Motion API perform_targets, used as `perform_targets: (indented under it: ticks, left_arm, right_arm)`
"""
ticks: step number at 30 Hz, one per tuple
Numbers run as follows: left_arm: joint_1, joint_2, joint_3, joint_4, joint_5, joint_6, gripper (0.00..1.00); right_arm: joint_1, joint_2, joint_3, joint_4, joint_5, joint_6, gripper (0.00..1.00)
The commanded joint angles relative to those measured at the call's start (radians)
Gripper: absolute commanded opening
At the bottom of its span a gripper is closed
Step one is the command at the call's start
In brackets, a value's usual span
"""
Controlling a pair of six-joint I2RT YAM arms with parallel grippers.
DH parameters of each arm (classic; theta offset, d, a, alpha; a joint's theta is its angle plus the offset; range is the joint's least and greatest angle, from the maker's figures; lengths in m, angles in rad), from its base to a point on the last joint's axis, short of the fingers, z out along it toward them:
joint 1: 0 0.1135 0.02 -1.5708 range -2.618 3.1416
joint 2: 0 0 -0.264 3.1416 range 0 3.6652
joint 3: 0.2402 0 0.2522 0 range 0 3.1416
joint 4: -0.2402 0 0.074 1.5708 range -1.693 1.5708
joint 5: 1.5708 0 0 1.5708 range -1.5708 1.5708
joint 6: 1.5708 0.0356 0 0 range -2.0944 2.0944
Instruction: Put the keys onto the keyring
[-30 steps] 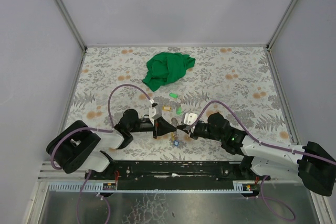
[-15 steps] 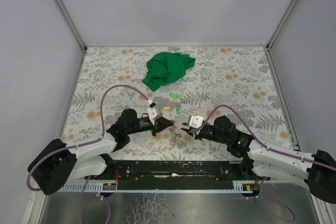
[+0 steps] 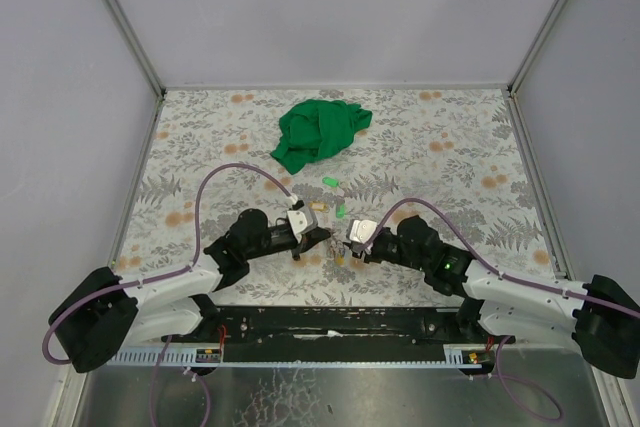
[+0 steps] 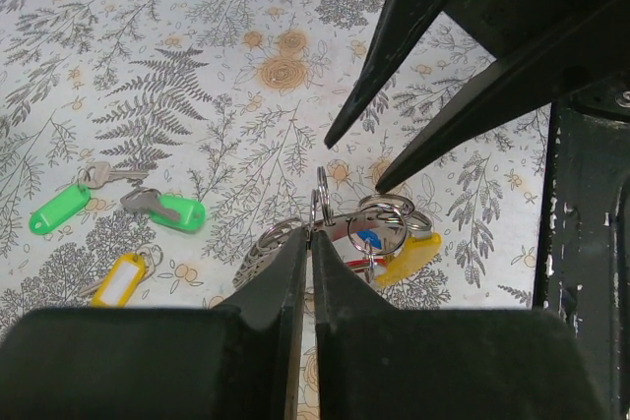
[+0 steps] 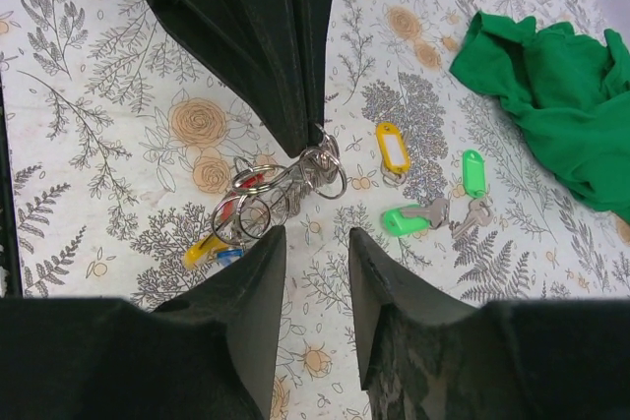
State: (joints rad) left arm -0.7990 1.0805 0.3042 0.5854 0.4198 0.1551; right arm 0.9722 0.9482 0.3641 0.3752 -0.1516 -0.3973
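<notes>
My left gripper (image 4: 310, 235) is shut on the keyring (image 4: 320, 199), pinching the edge of the thin silvery loop. A bunch of smaller rings with red, blue and yellow tags (image 4: 386, 240) is tangled with the keyring and hangs in the air. In the right wrist view the keyring (image 5: 326, 170) sits just below the left fingertips (image 5: 311, 135). My right gripper (image 5: 313, 235) is open and holds nothing, a little short of the bunch (image 5: 246, 215). Loose keys lie nearby: two with green tags (image 5: 473, 172) (image 5: 404, 219) and one with a yellow tag (image 5: 392, 152).
A crumpled green cloth (image 3: 318, 131) lies at the back middle of the flowered table (image 3: 450, 147). Both grippers (image 3: 318, 238) (image 3: 350, 244) meet near the front edge, just beyond the black base rail (image 3: 330, 319). Grey walls close in the sides and back.
My right gripper has gone from shut to open and now stands just clear of the bunch. The left arm has turned slightly, still shut on the keyring.
</notes>
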Motion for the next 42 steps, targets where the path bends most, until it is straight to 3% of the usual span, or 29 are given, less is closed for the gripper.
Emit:
perform_targets:
  ticks: [1, 7, 26, 35, 40, 42]
  left_arm:
    - [-0.016, -0.006, 0.022, -0.027, -0.025, 0.036, 0.0]
    - [-0.019, -0.021, 0.025, -0.023, 0.001, 0.043, 0.0]
    - [-0.023, -0.059, 0.012, -0.006, 0.038, 0.046, 0.0]
    - [-0.021, -0.065, 0.012, 0.004, -0.051, 0.004, 0.0]
    - [-0.02, -0.065, 0.01, 0.006, -0.065, -0.003, 0.0]
    - [-0.02, -0.066, 0.007, 0.007, -0.057, 0.0, 0.0]
  right_arm:
    - [-0.004, 0.023, 0.071, 0.05, -0.038, -0.022, 0.4]
    - [-0.007, 0.01, 0.081, 0.027, -0.078, -0.053, 0.48]
    - [-0.013, 0.058, 0.135, -0.04, -0.182, -0.115, 0.47]
    - [-0.013, 0.038, 0.166, -0.17, -0.296, -0.097, 0.25]
    - [-0.013, 0.037, 0.188, -0.25, -0.401, -0.086, 0.22]
    - [-0.013, 0.03, 0.195, -0.265, -0.376, -0.086, 0.22]
